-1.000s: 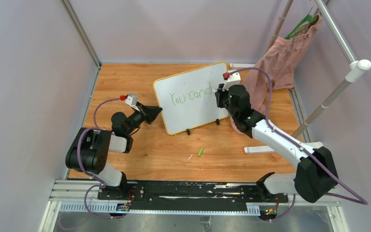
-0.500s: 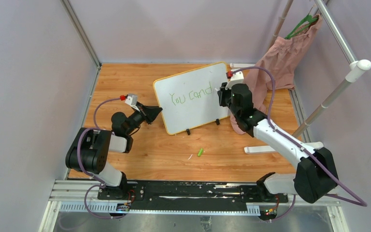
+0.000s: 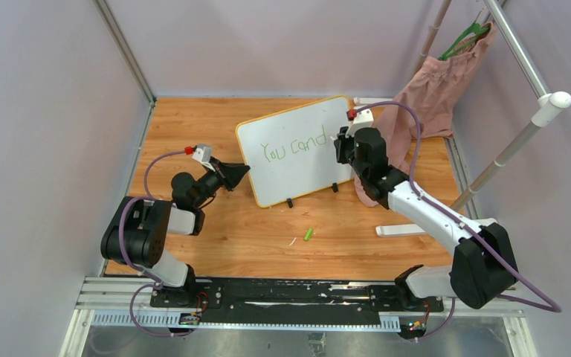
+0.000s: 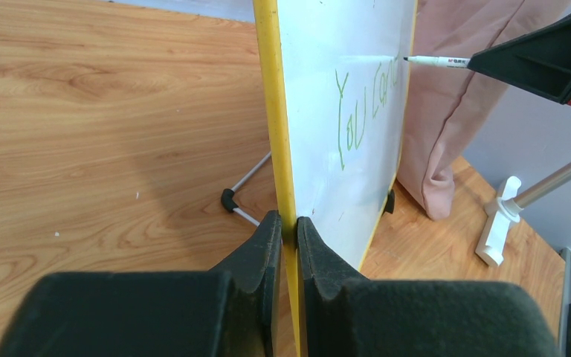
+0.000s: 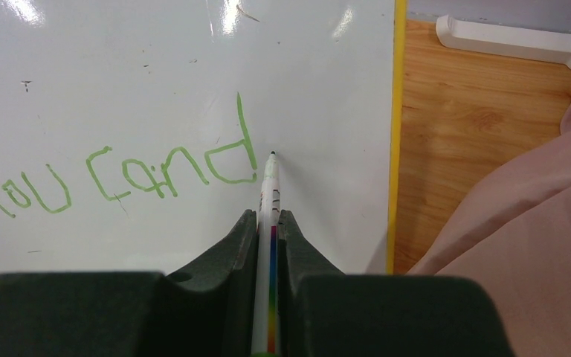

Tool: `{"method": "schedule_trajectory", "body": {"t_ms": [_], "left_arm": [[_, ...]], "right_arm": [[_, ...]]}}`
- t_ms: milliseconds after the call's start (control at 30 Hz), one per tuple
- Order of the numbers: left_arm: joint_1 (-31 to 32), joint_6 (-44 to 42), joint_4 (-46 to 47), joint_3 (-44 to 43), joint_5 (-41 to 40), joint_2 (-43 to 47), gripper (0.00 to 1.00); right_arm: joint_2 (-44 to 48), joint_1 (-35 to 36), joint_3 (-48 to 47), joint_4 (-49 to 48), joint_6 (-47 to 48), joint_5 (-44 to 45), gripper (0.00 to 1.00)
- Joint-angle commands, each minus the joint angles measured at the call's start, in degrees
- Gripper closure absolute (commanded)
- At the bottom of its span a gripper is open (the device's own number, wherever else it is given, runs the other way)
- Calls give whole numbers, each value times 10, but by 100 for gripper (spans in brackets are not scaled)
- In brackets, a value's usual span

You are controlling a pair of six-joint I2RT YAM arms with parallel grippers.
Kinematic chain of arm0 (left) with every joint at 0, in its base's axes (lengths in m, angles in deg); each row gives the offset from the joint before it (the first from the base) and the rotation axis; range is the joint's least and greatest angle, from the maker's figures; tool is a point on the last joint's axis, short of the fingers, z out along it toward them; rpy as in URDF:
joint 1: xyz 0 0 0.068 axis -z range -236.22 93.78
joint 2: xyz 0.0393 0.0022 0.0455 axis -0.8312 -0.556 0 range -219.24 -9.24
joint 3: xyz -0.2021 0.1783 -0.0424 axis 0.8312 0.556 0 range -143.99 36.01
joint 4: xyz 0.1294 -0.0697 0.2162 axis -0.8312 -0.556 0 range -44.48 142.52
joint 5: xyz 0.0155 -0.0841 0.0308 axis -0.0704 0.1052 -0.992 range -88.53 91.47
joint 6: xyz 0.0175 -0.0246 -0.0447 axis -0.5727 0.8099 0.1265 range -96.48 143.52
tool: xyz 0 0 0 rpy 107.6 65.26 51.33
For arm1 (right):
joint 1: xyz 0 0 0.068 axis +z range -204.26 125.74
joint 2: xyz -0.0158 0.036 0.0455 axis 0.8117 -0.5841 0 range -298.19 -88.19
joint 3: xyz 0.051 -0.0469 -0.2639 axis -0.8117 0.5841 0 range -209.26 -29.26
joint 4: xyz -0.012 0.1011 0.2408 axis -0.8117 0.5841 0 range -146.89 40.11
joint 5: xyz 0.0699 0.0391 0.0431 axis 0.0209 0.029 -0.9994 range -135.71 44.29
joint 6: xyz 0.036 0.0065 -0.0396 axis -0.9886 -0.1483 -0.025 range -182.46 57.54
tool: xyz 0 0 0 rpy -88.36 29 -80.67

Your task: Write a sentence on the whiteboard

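The whiteboard, white with a yellow rim, stands tilted on the wooden table. My left gripper is shut on its left edge; in the left wrist view the fingertips pinch the yellow rim. The sentence reads "You cand" in green. My right gripper is shut on a white marker with a rainbow stripe. The marker's tip sits at the board just right of the last letter. From above, the right gripper is at the board's right side.
A pink garment hangs from a white rack right behind the right arm, and the rack's base bar lies on the table. A small green cap lies in front of the board. Grey walls enclose the table.
My right gripper with the marker has shifted slightly to the right and back along the board. The left arm and the board have not moved.
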Motion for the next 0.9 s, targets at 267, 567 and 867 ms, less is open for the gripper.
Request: {"method": "schedule_trajectory", "body": {"t_ms": [267, 567, 867], "left_arm": [[6, -27, -27, -5, -1, 3, 100], [6, -27, -26, -6, 0, 2, 100], [6, -26, -28, -6, 0, 2, 100]], "right_arm": [[-10, -8, -14, -19, -11, -14, 100], [1, -8, 14, -19, -16, -11, 100], [18, -8, 38, -15, -14, 3, 100]]}}
